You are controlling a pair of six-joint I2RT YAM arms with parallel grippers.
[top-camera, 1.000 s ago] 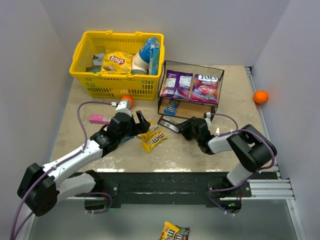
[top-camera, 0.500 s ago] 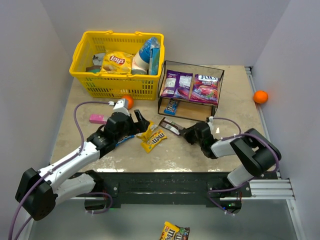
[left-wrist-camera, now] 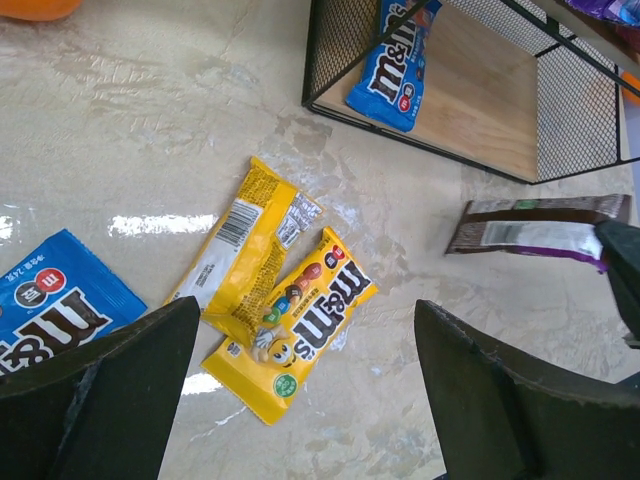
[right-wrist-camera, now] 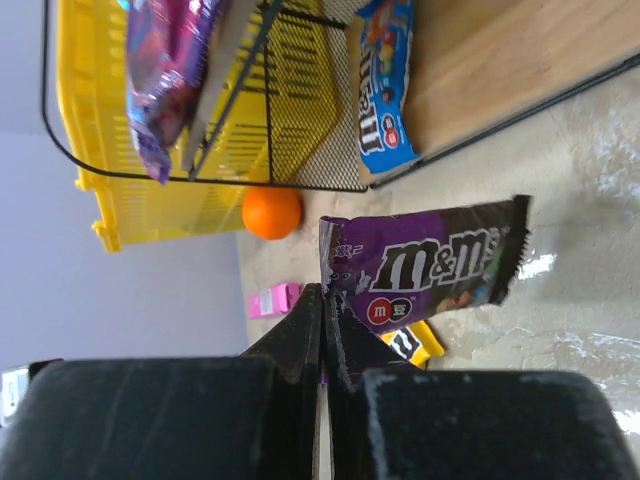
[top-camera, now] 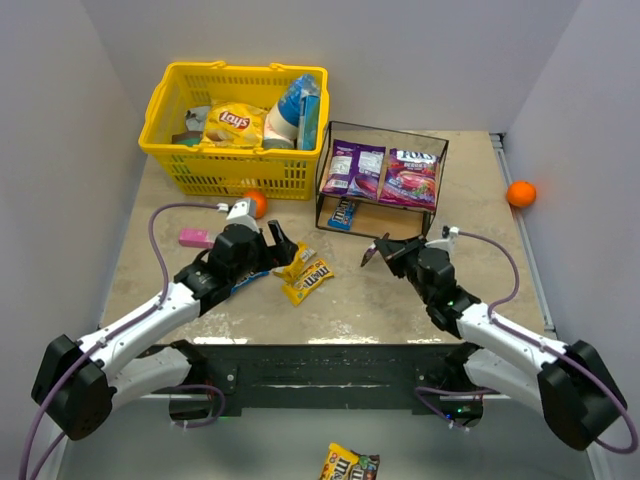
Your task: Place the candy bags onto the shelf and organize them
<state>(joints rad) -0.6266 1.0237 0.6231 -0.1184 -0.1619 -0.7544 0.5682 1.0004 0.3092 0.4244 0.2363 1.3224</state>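
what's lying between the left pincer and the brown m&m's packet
Two yellow m&m's packets; the top view shows them between the open left pincer and the brown packet in the shut right pincer.

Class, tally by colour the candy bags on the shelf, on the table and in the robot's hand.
Purple bags: 2
Blue packets: 2
Yellow packets: 2
Brown packet, held: 1
Total: 7

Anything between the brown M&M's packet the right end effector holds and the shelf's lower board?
Nothing visible. The brown M&M's packet hangs before the open-fronted shelf; a blue M&M's packet covers only its lower board's left end.
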